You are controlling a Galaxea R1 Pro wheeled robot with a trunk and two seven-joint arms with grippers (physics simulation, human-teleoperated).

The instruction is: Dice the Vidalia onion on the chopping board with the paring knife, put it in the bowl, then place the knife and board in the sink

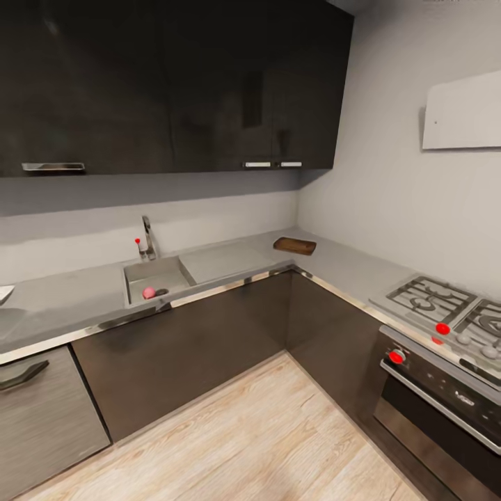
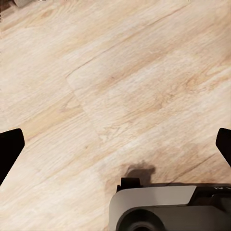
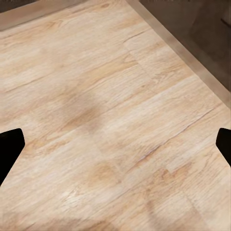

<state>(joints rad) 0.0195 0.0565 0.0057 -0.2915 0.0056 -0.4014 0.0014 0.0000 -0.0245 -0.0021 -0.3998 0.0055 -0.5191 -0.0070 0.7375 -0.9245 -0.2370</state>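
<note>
The head view takes in the grey L-shaped countertop [image 1: 229, 261] from across the kitchen. Its steel sink [image 1: 170, 271] holds the small pink Vidalia onion [image 1: 148, 293] beside the round drain, and a chrome faucet [image 1: 147, 238] with a red knob stands behind the basin. In the counter's corner lies the brown chopping board [image 1: 295, 245]. A white rim at the far left edge is probably the bowl [image 1: 4, 293]. The paring knife is out of view. My left gripper [image 2: 115, 144] and right gripper [image 3: 115, 144] both hang open over bare wooden floor, fingertips [image 2: 10, 144] [image 3: 10, 147] far apart.
A stove [image 1: 445, 313] with red knobs and an oven below stands at the right. Dark cabinets run under the counter and along the wall above. A dishwasher front [image 1: 42, 410] is at lower left. Light wooden floor [image 1: 264, 431] lies between me and the counter. My base [image 2: 168, 209] shows below the left gripper.
</note>
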